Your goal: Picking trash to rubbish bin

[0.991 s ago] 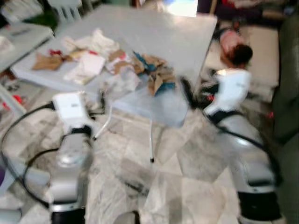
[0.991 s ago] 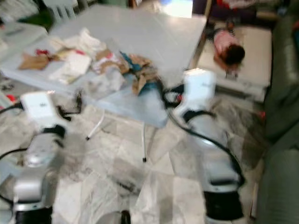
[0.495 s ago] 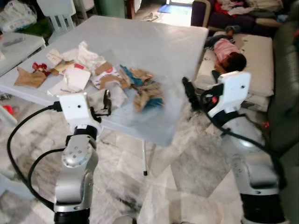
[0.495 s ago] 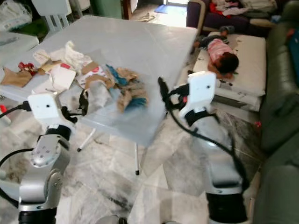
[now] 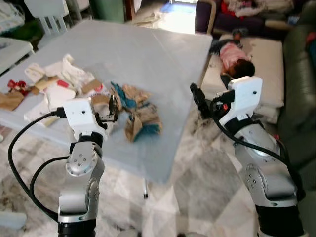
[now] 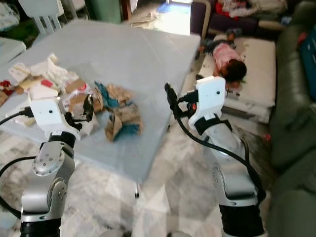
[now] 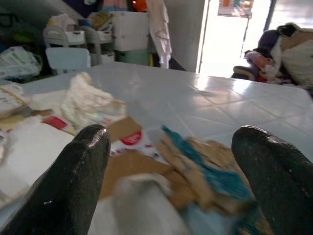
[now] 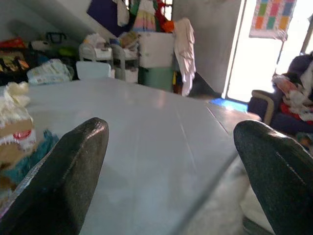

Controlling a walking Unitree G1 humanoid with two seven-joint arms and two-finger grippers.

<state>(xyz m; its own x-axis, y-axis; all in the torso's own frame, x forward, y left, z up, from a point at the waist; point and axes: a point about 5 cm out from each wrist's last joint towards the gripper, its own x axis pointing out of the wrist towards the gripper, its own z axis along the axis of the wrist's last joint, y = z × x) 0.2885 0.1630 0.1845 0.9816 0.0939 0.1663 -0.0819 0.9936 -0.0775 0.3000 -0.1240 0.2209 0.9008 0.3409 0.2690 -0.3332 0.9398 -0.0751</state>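
Trash lies in a heap on the pale grey table (image 5: 148, 54): torn brown cardboard with teal scraps (image 5: 140, 118), and white paper and wrappers (image 5: 57, 86) further left. My left gripper (image 5: 113, 106) is raised over the table's near edge, just left of the cardboard heap. It is open and empty, with the cardboard and teal scraps (image 7: 195, 166) ahead of its fingers (image 7: 78, 176). My right gripper (image 5: 196, 96) hovers off the table's right edge, open and empty, facing the bare table top (image 8: 161, 147).
A person (image 5: 236, 55) lies on a white mattress (image 5: 269, 64) on the floor to the right. A dark green sofa (image 5: 301, 84) stands at far right. A white plastic chair (image 5: 47, 10) and another table (image 5: 10, 47) are at far left. The floor is marble tile (image 5: 207, 182).
The whole picture has shifted and sharpened as the camera moved nearer the table. Both arms stay raised with fingers open; the left gripper now stands over the table's near edge.
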